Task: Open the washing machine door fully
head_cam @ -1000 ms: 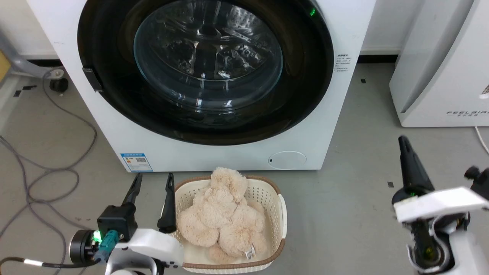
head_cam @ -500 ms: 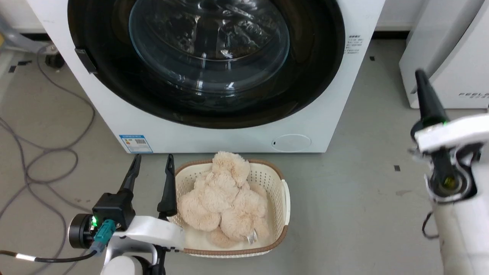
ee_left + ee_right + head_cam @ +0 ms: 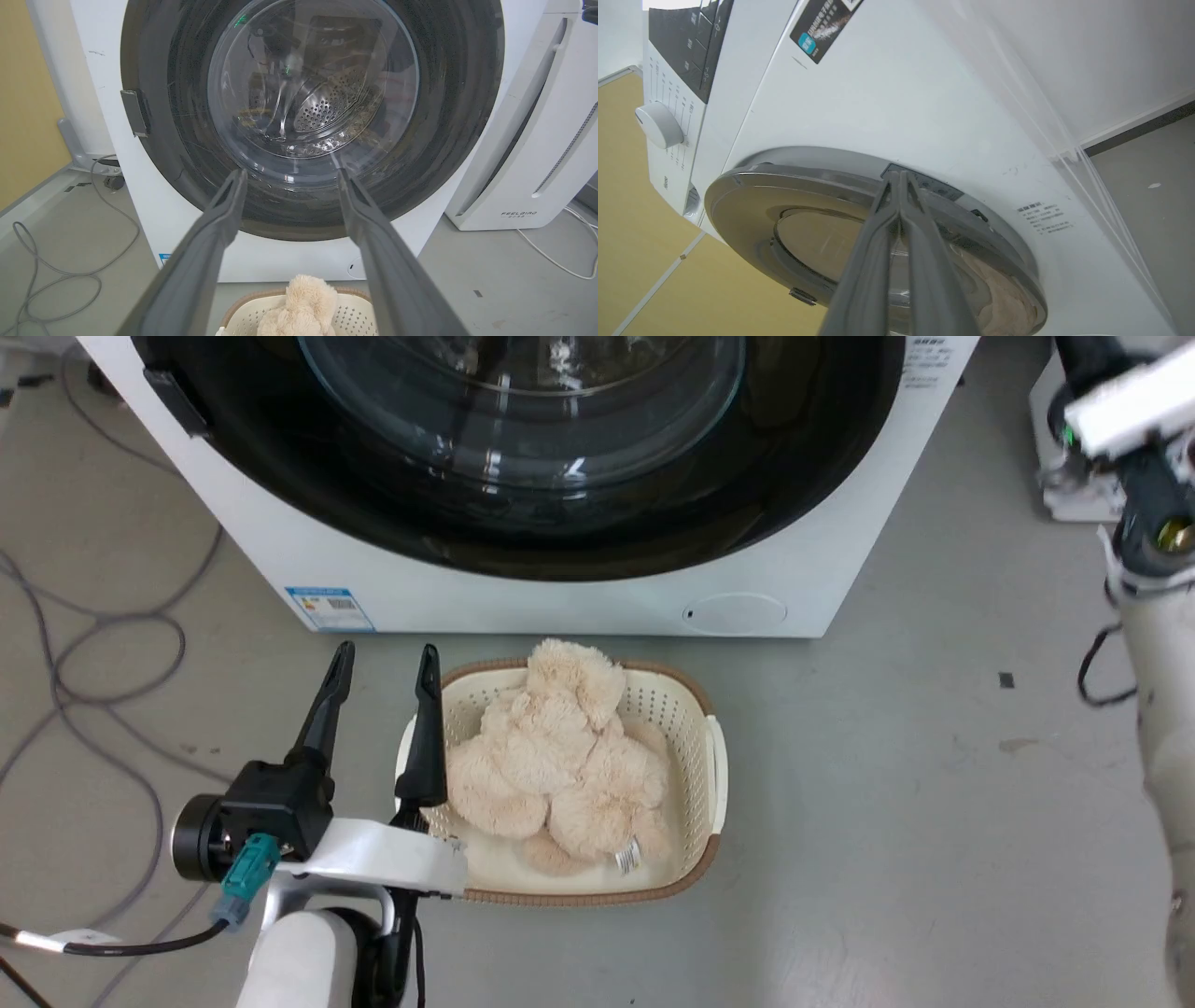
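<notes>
- One left gripper [image 3: 387, 651] hovers near, left of the basket, its two fingers spread wide and holding nothing. It is probably parked clear of the door's swing.
- One cream laundry basket [image 3: 714, 756] sits on the floor just in front of the machine. It holds one beige plush toy [image 3: 560, 756], likely waiting to be loaded.
- One washing machine [image 3: 560, 602] stands beyond it. Its one washing machine door [image 3: 523, 537] appears shut against the front.
- One dark tab [image 3: 135, 112] on the door's left edge is probably the hinge, so the right edge is the side to pull.
- One right gripper [image 3: 900, 177], fingers pressed together into a thin wedge, points at the door's rim. I cannot tell whether it touches.
- One white FEELBIRD appliance [image 3: 528, 140] stands at the far right.
</notes>
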### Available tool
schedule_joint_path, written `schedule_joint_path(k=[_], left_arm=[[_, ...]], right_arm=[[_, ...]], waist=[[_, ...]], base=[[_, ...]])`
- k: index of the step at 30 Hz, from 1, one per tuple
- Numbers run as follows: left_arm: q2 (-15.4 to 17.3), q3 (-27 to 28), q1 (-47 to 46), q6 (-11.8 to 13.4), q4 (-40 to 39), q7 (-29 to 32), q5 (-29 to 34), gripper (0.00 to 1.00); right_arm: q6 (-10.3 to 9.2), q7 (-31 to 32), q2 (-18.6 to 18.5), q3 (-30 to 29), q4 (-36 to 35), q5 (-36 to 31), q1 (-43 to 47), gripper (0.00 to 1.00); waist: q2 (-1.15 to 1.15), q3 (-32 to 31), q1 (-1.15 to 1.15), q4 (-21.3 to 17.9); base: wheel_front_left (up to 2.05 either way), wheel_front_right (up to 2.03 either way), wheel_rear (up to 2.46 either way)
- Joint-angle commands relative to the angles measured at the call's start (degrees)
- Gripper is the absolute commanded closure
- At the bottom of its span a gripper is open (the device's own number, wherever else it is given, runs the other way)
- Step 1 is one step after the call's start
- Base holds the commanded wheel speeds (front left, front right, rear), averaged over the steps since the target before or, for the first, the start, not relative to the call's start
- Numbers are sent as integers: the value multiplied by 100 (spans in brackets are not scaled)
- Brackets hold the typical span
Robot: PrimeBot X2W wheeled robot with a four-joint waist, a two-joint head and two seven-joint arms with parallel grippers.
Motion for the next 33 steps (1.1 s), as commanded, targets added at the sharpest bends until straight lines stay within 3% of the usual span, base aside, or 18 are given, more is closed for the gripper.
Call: schedule_joint_path(k=[1, 19, 33], left_arm=[[6, -26, -145, 11, -39, -70, -56, 0], [7, -191, -561, 26, -210, -285, -275, 0], [7, -349, -807, 61, -150, -453, -456, 0]], right_arm=[[3, 173, -83, 123, 290, 186, -462, 100], [4, 1960, -168, 1438, 2103, 458, -2899, 100], [4, 3229, -112, 2040, 2956, 1120, -3935, 100]], waist=[[0, 142, -1, 46], [0, 806, -1, 186], [0, 1108, -1, 272]], base=[[0, 0, 0], [0, 0, 0], [0, 0, 0]])
